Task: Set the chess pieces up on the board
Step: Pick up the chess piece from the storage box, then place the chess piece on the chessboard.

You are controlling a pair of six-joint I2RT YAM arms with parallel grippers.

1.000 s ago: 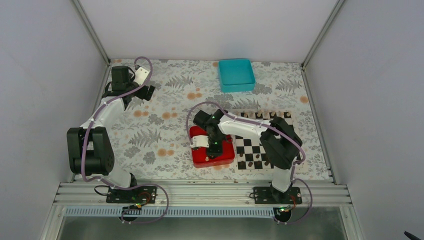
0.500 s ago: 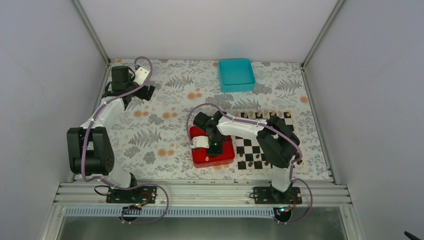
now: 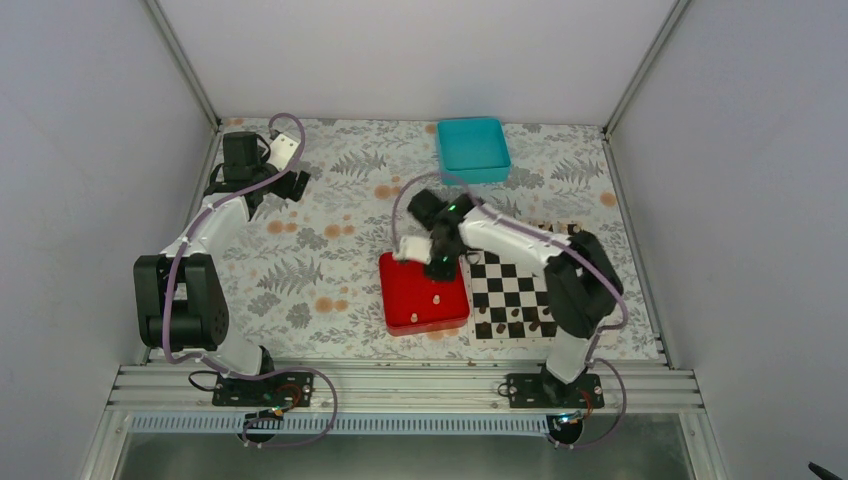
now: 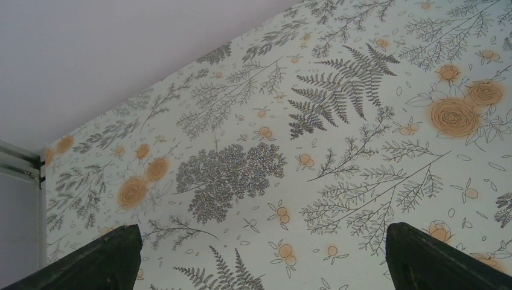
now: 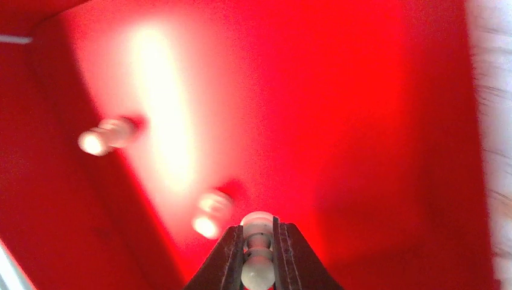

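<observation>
Over the red tray (image 3: 410,305), right gripper (image 5: 259,234) pinches a pale chess piece (image 5: 258,222) lengthwise between its fingers, the board (image 3: 512,292) adjoining the tray's right side, nearer this arm than the wide-spread left gripper (image 4: 261,248).

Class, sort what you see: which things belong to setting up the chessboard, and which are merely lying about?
In use: small cream chess piece in the shut right gripper; loose cream pieces in the red square tray; black-and-white checkered board.
Lying about: teal square tray; floral table cover.
</observation>
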